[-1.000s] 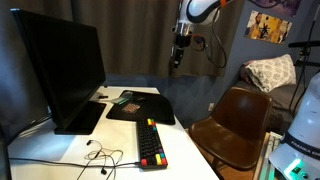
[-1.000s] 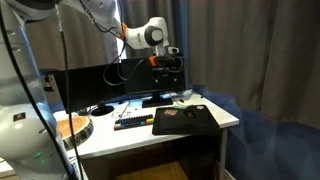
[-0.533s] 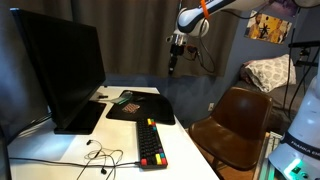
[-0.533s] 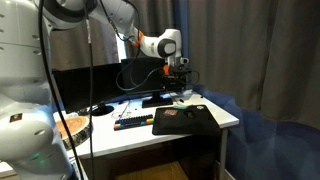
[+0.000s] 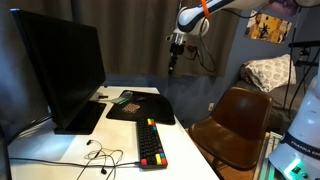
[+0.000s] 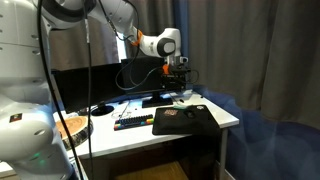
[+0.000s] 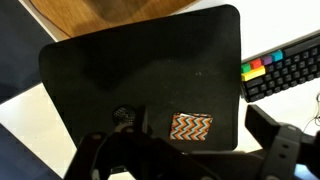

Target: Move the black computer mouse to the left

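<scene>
The black computer mouse is a small dark lump on the far part of the flat black mat. It also shows in the exterior view from across the desk. In the wrist view an orange and teal zigzag patch lies on the mat beside the mouse. My gripper hangs high above the desk, well clear of the mouse, and shows in both exterior views. In the wrist view its fingers stand wide apart and hold nothing.
A long black keyboard with red, yellow and green keys lies in front of the mat. A large dark monitor stands beside it. Loose cables lie near the desk edge. A brown chair stands next to the desk.
Between a second and half a second ago the arm swung and the gripper came lower, closer over the mat. Since then nothing has visibly moved.
</scene>
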You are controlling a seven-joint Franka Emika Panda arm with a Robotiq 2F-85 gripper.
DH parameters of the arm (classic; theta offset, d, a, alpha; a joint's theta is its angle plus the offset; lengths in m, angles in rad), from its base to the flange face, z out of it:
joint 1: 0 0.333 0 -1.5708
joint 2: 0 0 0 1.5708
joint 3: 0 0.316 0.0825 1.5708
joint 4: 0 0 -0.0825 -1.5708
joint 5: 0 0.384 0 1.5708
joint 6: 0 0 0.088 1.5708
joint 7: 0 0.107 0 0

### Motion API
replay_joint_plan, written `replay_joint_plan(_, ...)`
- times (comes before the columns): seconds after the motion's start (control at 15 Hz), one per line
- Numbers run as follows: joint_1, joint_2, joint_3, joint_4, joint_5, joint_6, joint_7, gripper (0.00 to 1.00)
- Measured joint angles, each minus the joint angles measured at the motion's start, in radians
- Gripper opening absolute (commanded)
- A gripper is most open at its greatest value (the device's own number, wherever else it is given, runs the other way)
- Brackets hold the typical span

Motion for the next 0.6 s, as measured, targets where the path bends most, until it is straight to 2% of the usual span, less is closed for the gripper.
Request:
replay_joint_plan(0.27,-0.007,0.057,0.006,0.030,0.001,0.023,-0.064,1.00)
replay_joint_plan(0.6,-0.037,0.237,0.034,0.154,0.002,0.032,-0.210,1.00)
